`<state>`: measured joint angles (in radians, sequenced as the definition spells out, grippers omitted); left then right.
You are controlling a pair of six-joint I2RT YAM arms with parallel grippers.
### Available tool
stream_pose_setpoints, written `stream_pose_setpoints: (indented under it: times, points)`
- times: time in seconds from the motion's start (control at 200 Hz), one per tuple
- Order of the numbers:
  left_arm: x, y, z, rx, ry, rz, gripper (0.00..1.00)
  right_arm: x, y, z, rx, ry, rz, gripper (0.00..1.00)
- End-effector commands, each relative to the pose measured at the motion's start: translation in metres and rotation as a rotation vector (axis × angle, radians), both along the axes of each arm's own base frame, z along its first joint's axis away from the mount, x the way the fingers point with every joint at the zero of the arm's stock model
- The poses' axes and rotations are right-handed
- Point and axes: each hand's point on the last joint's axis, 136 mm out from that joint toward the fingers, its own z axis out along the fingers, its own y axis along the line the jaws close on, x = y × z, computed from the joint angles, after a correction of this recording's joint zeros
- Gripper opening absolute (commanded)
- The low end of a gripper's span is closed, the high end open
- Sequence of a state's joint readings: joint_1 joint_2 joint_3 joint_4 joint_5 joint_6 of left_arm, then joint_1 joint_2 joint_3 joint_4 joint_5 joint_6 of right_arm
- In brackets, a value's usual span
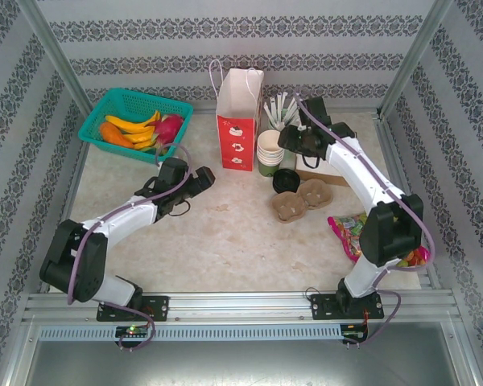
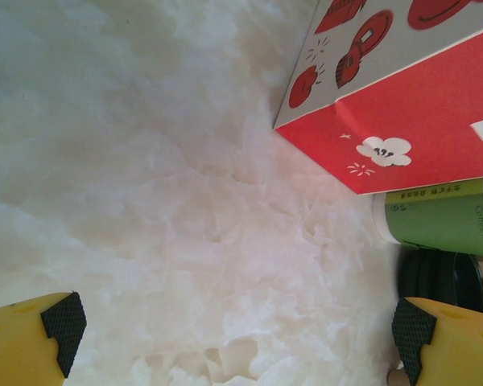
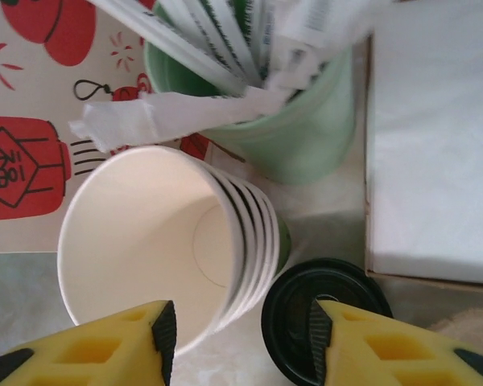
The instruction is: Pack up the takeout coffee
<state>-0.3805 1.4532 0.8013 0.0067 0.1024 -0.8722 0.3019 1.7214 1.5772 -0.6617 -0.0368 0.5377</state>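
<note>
Half open, the right claw (image 3: 237,338) is close to the rim of the empty cup stack (image 3: 137,241), a stick-filled holder (image 3: 306,137) just beyond, while the left claw (image 2: 237,330) is gaping wide, empty.

Green cup (image 2: 443,213) cut by right edge, white sticks (image 3: 217,48) blurred, black lid (image 3: 294,314) half-covered

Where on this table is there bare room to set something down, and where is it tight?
Bare: the wide front centre of the table between left arm and right arm, and the strip between basket and paper bag. Crowded: right of the bag, where cup stack, stick holder, black lids, brown carriers and right gripper cluster.
</note>
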Motion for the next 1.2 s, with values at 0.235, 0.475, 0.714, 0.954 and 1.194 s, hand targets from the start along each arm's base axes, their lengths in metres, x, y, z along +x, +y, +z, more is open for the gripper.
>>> stream_pose_setpoints:
  times: [0.235, 0.475, 0.714, 0.954, 1.194]
  points:
    - [0.004, -0.007, 0.003, 0.046, 0.022, -0.046, 1.00, 0.012, 0.004, -0.011, -0.171, 0.068, 0.050, 0.32]
    - [0.005, -0.007, -0.001, 0.065, 0.038, -0.052, 1.00, 0.016, 0.009, -0.022, -0.186, 0.091, 0.062, 0.28]
    - [0.007, -0.006, -0.001, 0.083, 0.043, -0.055, 1.00, 0.018, 0.011, -0.015, -0.230, 0.065, 0.070, 0.16]
    - [0.008, -0.005, -0.001, 0.089, 0.051, -0.053, 1.00, 0.018, 0.014, 0.000, -0.196, 0.027, 0.086, 0.00]
    - [0.010, -0.011, 0.009, 0.076, 0.028, -0.081, 1.00, 0.019, 0.015, 0.018, -0.058, 0.001, 0.094, 0.00]
